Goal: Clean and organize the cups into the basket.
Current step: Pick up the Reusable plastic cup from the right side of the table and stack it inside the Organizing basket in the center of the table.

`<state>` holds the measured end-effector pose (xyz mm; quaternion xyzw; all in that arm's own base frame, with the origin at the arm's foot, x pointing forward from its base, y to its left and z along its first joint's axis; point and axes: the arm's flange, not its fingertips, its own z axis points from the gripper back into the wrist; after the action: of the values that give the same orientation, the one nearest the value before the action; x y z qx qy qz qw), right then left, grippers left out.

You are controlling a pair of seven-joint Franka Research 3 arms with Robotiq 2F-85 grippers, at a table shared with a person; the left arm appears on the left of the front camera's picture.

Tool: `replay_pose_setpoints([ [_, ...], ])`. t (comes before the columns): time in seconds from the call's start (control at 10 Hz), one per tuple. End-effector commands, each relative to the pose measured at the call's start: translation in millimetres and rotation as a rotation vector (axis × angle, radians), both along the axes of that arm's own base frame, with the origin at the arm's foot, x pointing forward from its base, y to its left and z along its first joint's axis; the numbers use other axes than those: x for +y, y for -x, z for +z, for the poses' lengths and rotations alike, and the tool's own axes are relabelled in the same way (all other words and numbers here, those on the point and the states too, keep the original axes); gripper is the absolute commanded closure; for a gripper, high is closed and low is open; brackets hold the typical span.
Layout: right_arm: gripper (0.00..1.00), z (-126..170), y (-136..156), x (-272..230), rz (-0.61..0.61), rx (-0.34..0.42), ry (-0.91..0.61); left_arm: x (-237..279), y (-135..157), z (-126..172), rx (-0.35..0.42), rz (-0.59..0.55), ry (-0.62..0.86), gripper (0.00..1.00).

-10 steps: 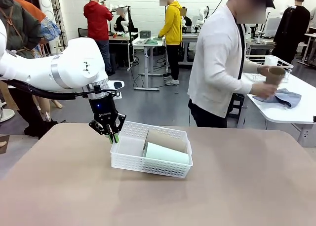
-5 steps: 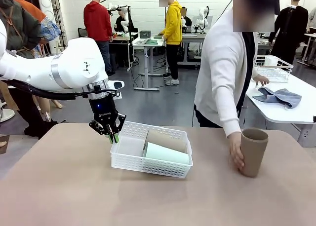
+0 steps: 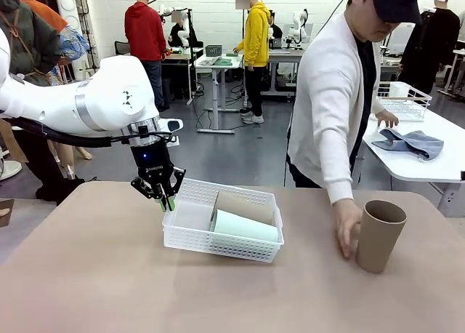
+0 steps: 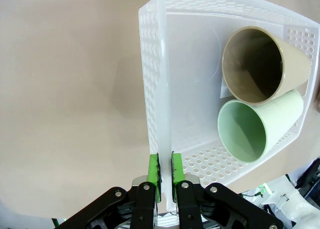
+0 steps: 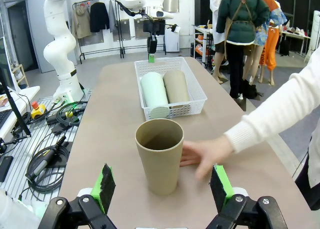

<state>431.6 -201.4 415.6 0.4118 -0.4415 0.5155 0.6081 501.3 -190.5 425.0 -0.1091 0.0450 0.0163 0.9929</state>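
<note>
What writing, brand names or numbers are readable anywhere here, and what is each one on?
Nothing reads clearly.
On the left hand: small white print on its black body, too small to read.
On the left arm: a small dark emblem, no letters.
On the standing brown cup, mint cup and basket: no print.

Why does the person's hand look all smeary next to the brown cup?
In the right wrist view the person's hand is smeared by motion blur, while the brown cup beside it is sharp. In the front view that hand looks only slightly soft. In the left wrist view the white basket is bright and washed out, and the wide lens makes its rim look bowed.
</note>
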Motion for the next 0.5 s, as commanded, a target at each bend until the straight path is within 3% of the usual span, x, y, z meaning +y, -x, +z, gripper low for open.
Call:
replay_pose_setpoints([
  [0.0,0.00,-17.5,-7.2,0.5,0.015,-0.022,0.041,-1.1,0.6,0.8,-0.009,0.004,0.000,1.00],
  [0.2,0.00,-50.5,-4.5,-5.4,0.046,-0.028,0.081,-1.1,0.6,0.8,-0.009,0.004,0.000,1.00],
  [0.4,0.00,-81.9,3.7,-10.3,0.068,-0.084,0.106,-1.1,0.6,0.8,-0.009,0.004,0.000,1.00],
])
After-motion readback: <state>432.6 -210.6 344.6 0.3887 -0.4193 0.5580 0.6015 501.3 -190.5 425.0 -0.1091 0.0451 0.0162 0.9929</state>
